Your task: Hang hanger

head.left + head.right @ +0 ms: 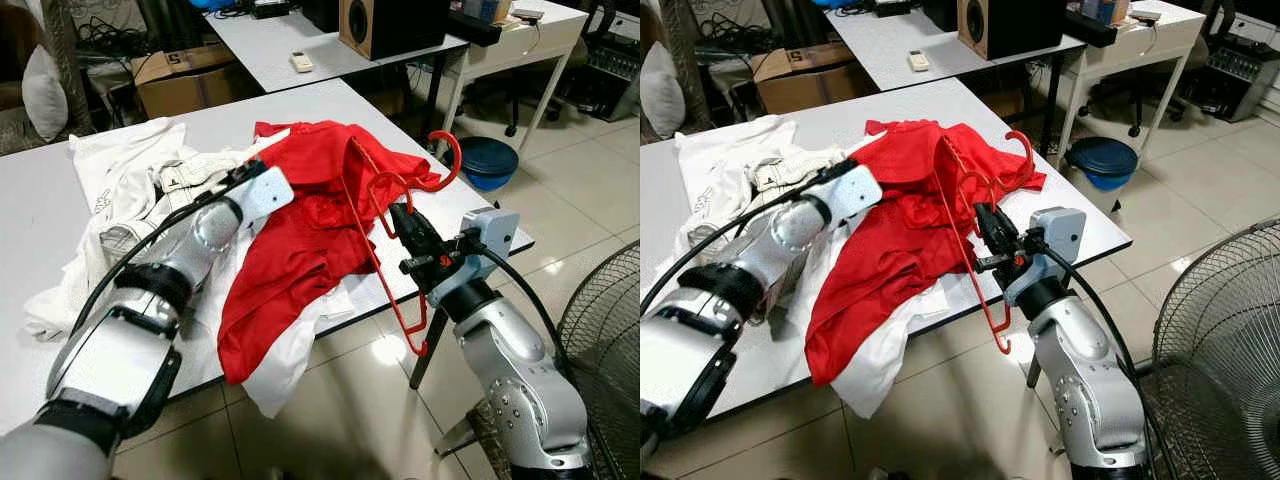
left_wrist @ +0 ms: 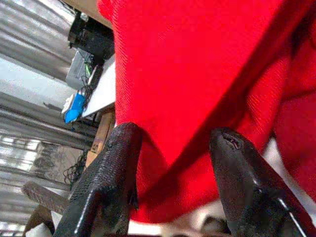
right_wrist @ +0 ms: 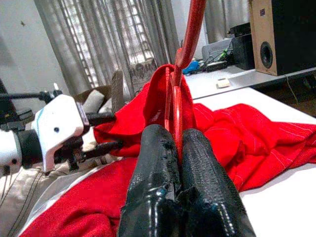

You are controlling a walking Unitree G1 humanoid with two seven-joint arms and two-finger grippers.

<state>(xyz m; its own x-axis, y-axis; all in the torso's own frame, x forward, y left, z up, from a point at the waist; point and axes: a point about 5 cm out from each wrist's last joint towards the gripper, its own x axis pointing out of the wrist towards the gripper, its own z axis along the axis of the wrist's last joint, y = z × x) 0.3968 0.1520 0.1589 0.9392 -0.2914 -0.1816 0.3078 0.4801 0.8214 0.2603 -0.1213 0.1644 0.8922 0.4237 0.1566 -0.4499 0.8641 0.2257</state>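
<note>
A red plastic hanger (image 1: 378,252) stands tilted at the table's right front edge, its hook (image 1: 447,160) up and its lower end hanging past the edge. My right gripper (image 1: 405,225) is shut on the hanger (image 3: 174,111) just below the hook. One arm of the hanger runs into a crumpled red shirt (image 1: 300,250) lying on the table. At the shirt's left edge my left gripper (image 2: 173,143) is open, with a fold of the red cloth (image 2: 197,74) lying between its fingers (image 3: 101,118).
White garments (image 1: 120,180) lie heaped on the grey table (image 1: 40,200) under and left of the shirt. A standing fan (image 1: 600,320) is close on the right. A blue-lidded bin (image 1: 487,160), a second desk with a speaker (image 1: 385,25) and a cardboard box (image 1: 180,75) stand behind.
</note>
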